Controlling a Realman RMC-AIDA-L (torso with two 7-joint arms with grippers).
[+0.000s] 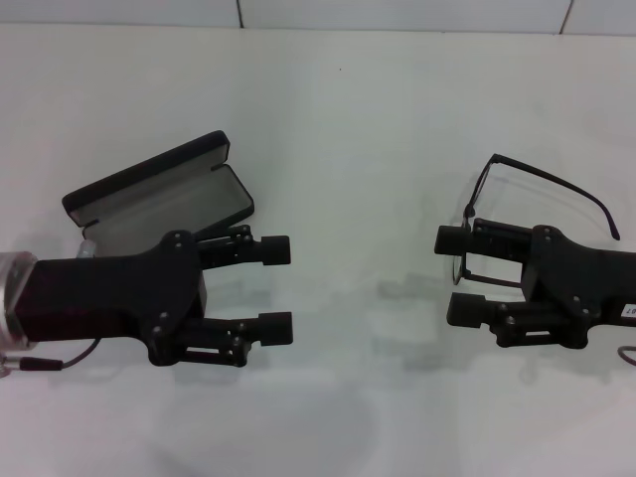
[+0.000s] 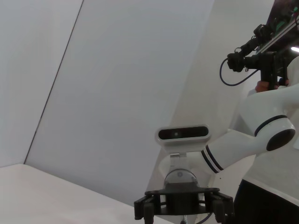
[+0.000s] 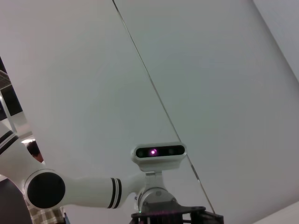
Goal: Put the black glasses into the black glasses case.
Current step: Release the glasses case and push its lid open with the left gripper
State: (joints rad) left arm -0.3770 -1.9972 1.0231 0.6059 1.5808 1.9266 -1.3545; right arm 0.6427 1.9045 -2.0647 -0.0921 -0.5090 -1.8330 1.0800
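The black glasses case (image 1: 159,199) lies open on the white table (image 1: 348,119), on the robot's left side. Its lid stands up at the back, and the grey inside shows. The left gripper (image 1: 278,288) hangs just in front of the case and covers part of its near edge. Its two fingers (image 1: 263,250) are spread wide apart, and nothing is between them.

The black glasses (image 1: 517,214) are on the robot's right side, well apart from the case. One long thin arm of the glasses sticks out behind, and the lens part lies on the table, well below the right gripper (image 1: 455,273). That gripper's fingers (image 1: 459,239) are spread wide too. The front of the glasses is on the table below them, and the fingers do not touch it.

In the left wrist view, the right gripper (image 2: 184,205) shows far off, with its wrist camera (image 2: 182,133) above it
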